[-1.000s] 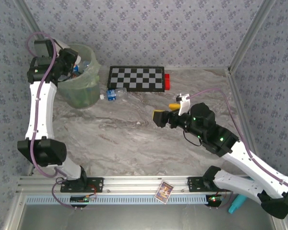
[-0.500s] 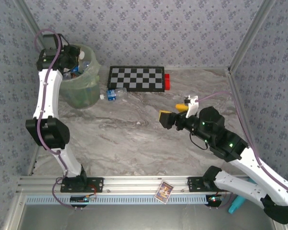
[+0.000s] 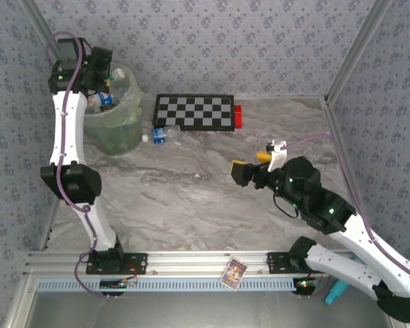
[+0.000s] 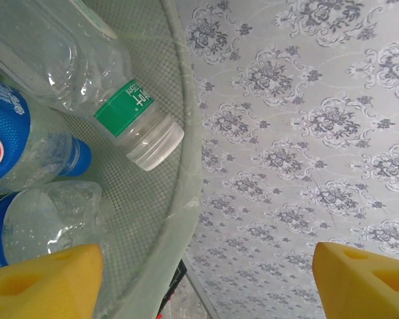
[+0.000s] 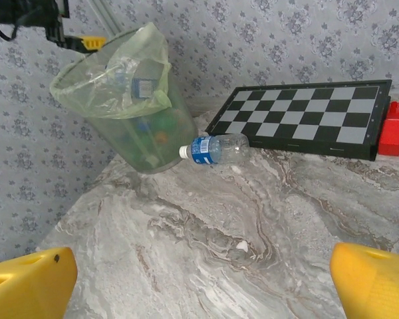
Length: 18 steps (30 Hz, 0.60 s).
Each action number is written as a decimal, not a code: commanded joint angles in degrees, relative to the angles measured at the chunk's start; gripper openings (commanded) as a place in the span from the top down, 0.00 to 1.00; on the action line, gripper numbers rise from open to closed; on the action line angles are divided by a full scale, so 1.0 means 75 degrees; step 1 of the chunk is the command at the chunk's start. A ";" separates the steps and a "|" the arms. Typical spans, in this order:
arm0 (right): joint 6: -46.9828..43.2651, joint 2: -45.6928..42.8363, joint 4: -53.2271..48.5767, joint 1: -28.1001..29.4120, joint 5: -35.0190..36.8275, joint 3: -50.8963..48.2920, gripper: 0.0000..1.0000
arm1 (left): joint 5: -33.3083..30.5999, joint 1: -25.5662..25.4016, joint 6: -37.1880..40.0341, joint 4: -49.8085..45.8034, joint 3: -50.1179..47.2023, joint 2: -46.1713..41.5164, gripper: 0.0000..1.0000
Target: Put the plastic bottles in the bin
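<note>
The bin (image 3: 115,128) stands at the far left of the table, pale green with a thin bag liner. My left gripper (image 3: 105,72) hangs over its mouth, open, with nothing between its yellow fingers (image 4: 43,282). Just under it, inside the bin's rim (image 4: 186,166), lie a clear bottle with a green label (image 4: 116,100) and blue-labelled bottles (image 4: 13,143). One clear bottle with a blue label (image 3: 161,133) lies on the table right of the bin (image 5: 120,100), in front of the checkerboard; it is also in the right wrist view (image 5: 213,148). My right gripper (image 3: 251,164) is open and empty mid-table, high over the bare marble (image 5: 203,286).
A black-and-white checkerboard (image 3: 195,113) lies at the back with a red block (image 3: 238,116) at its right end. Patterned walls close in the back and both sides. A turquoise tool (image 3: 336,292) sits below the right arm's base.
The left arm has stretched further over the bin and its jaws have opened wide. The right arm has drawn back a little to the right.
</note>
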 commanded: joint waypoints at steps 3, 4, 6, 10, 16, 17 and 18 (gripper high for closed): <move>-0.0216 0.0430 0.0300 -0.0057 -0.0231 0.0180 0.01 | -0.0202 0.0046 0.0314 -0.0452 0.0189 -0.0688 0.18; -0.0237 0.0496 0.0327 -0.0059 -0.0268 0.0213 0.01 | -0.0188 0.0035 0.0352 -0.0495 0.0179 -0.0750 0.18; -0.0259 0.0596 0.0387 -0.0077 -0.0338 0.0225 0.01 | -0.0163 -0.0004 0.0526 -0.0562 0.0132 -0.0911 0.18; -0.0245 0.0708 0.0555 -0.0106 -0.0379 0.0219 0.01 | -0.0194 -0.0251 0.1054 -0.0710 -0.0182 -0.1293 0.18; -0.0221 0.0839 0.0588 -0.0130 -0.0494 0.0200 0.00 | -0.0708 -0.1295 0.2129 -0.0292 -0.1082 -0.2030 0.01; -0.0291 0.0869 0.0516 -0.0142 -0.0563 0.0225 0.01 | -0.0888 -0.1544 0.2387 -0.0415 -0.1085 -0.2067 0.00; -0.0358 0.0875 0.0488 -0.0171 -0.0620 0.0244 0.01 | -0.1019 -0.1784 0.2631 -0.0538 -0.1078 -0.2082 0.00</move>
